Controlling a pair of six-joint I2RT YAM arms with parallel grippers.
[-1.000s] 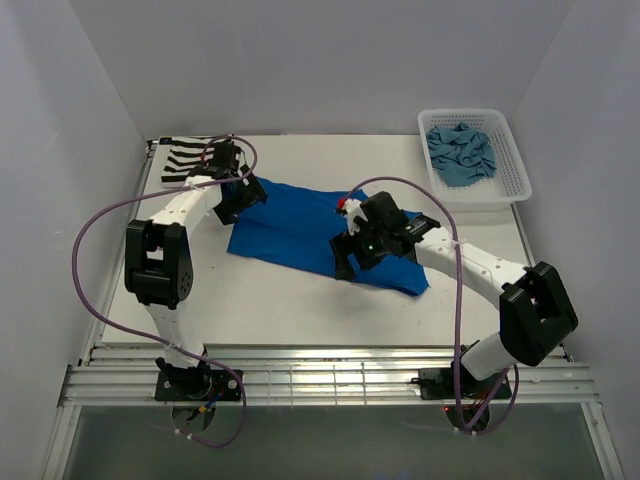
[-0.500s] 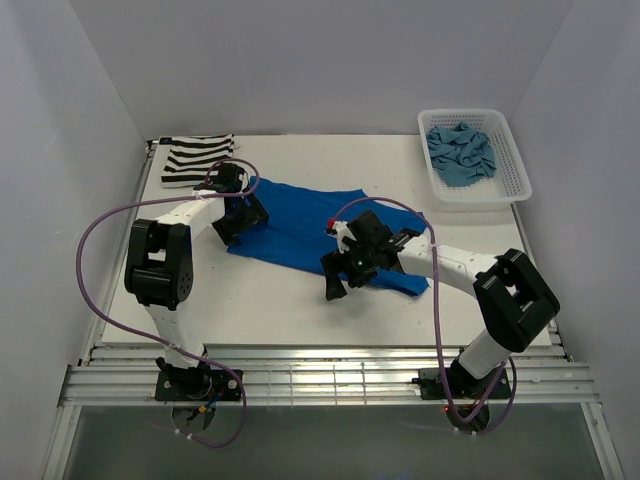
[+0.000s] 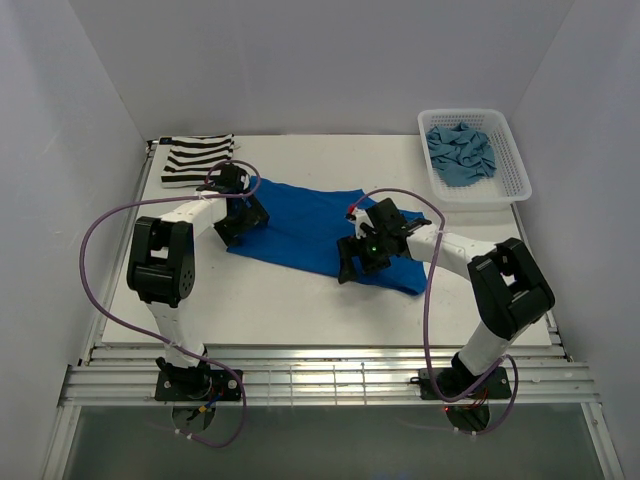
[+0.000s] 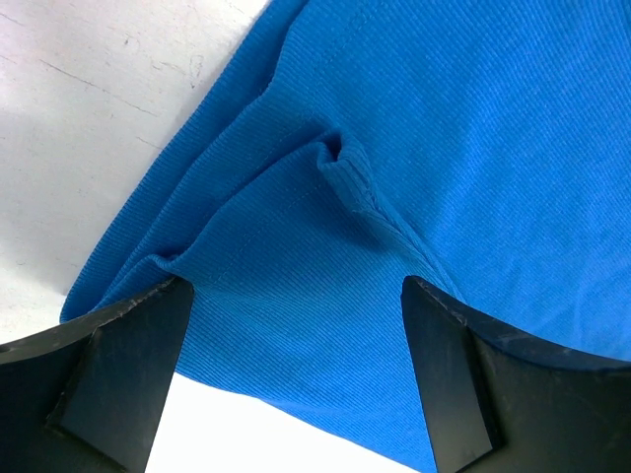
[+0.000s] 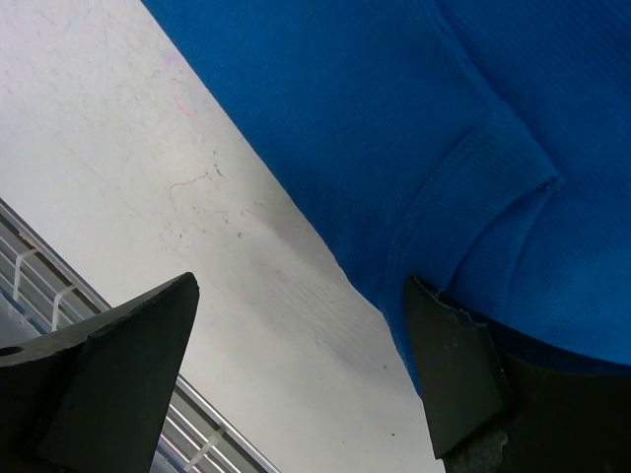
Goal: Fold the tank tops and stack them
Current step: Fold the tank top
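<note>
**Top external.** The royal blue tank top (image 3: 300, 222) lies spread flat mid-table, its long axis running from 10 o'clock to 4 o'clock. Its 7 o'clock edge is straight. Beyond that edge the bare table (image 3: 280, 300) is open down to the slatted rail (image 3: 320, 355) at 6 o'clock.
- The left gripper (image 3: 236, 214) is at the cloth's 9 o'clock end, jaws spread, nothing pinched.
- The right gripper (image 3: 350, 266) is at the 5 o'clock hem, jaws spread wide, nothing pinched.
- The striped tank top (image 3: 197, 158) is a compact rectangle in the table's 10 o'clock corner. It sits near the left gripper and apart from the blue cloth.
- The white basket (image 3: 478, 196) is at 1 o'clock with the teal tank top (image 3: 460, 152) crumpled inside, well apart from the right arm.
- A purple cable (image 3: 100, 230) loops out toward the 9 o'clock wall, and a second arcs over the right arm.

**Left wrist.** The fingers (image 4: 118, 374) straddle blue cloth, with a raised ridge and a small pucker between them. White table shows at 10 o'clock and in a sliver at 6 o'clock.

**Right wrist.** One finger (image 5: 108, 384) is over bare table at 7 o'clock. The other is at 5 o'clock on the cloth's edge, and I cannot tell whether it touches. A hemmed band lies at 3 o'clock, and rail slats show at 8 o'clock.
</note>
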